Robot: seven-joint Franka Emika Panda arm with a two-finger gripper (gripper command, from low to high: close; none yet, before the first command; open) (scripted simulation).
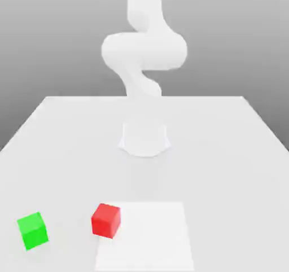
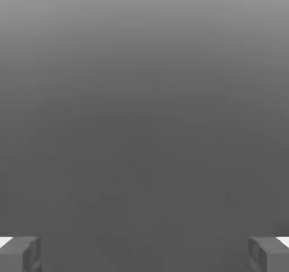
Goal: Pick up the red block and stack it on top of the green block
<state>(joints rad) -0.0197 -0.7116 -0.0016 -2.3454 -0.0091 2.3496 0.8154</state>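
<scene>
Red and probably rigid and light, a block awaits a grip across opposite side faces; the gripper is wide open, holding nothing.

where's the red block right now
In the exterior view, the red block sits at the pale square's left edge, right of the green block.

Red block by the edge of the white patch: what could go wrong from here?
The red block sits turned at an angle, so open fingers coming down out of line with its faces might catch a corner or twist it. The green block is also turned, so a stack set without matching that angle could sit with corners overhanging. The hand view shows neither block between the fingers, so the approach might need correcting late.
</scene>
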